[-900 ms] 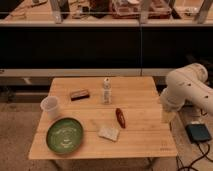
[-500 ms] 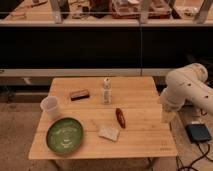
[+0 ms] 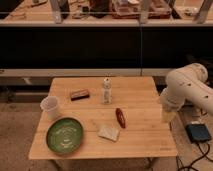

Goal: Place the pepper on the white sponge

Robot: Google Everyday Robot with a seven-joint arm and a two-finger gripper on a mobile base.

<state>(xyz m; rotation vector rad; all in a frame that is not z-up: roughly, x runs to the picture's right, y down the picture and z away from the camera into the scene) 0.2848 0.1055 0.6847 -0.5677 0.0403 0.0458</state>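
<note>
Starting at the gripper [image 3: 168, 114]: low under the white arm, right at the right edge of the table [image 3: 145, 145]. Can't tell how far open. Nothing in it by the look of things, with the pepper [image 3: 120, 117] lying out on the wood.

Step in hand, probably: reach over and grab the pepper. Not begun yet. To do it well:
- Come in from above.
- Set the grip across the narrow width rather than along the length.
- Aim for the middle, to avoid tipping on the lift.
- Looks glossy and slim, so go low, almost to the wood, and squeeze firmly.
- Mind the bottle [image 3: 106, 91] standing just behind it, and keep to the near side.

As for where: pepper well apart from the gripper, off to its left, around mid-table, lying roughly front to back. Sponge [image 3: 109, 132] just beside it, front-left, close but seemingly not touching. So only a short hop after the lift. Set it down flat on the middle of the sponge, lengthwise along the pad, to avoid a roll-off.
</note>
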